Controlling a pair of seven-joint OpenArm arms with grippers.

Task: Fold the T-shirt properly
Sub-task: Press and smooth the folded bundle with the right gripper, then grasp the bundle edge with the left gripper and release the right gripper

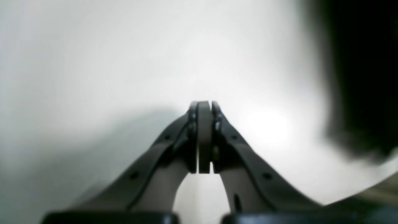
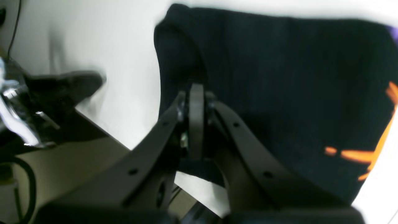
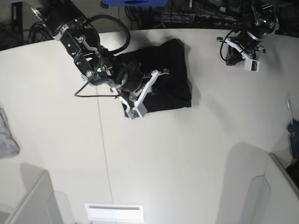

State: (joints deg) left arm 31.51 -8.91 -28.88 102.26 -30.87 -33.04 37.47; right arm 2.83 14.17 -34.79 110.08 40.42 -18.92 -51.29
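Note:
The black T-shirt point(image 3: 166, 74) lies folded into a compact shape at the back middle of the white table point(image 3: 187, 149). In the right wrist view the T-shirt point(image 2: 279, 77) shows an orange mark point(image 2: 357, 155) and a sliver of purple point(image 2: 393, 31). My right gripper point(image 2: 196, 90) is shut, its tips in the air above the shirt; I see no cloth between the pads. In the base view this right gripper point(image 3: 161, 73) sits over the shirt. My left gripper point(image 1: 204, 104) is shut and empty above bare table, at the far right back point(image 3: 232, 57) away from the shirt.
A small grey cloth point(image 3: 7, 137) lies at the table's left edge. Pale bins stand at the front left point(image 3: 28, 200) and front right point(image 3: 275, 191). Cables and a blue box point(image 3: 135, 2) sit behind the table. A blurred dark shape point(image 1: 363, 77) fills the left wrist view's right side.

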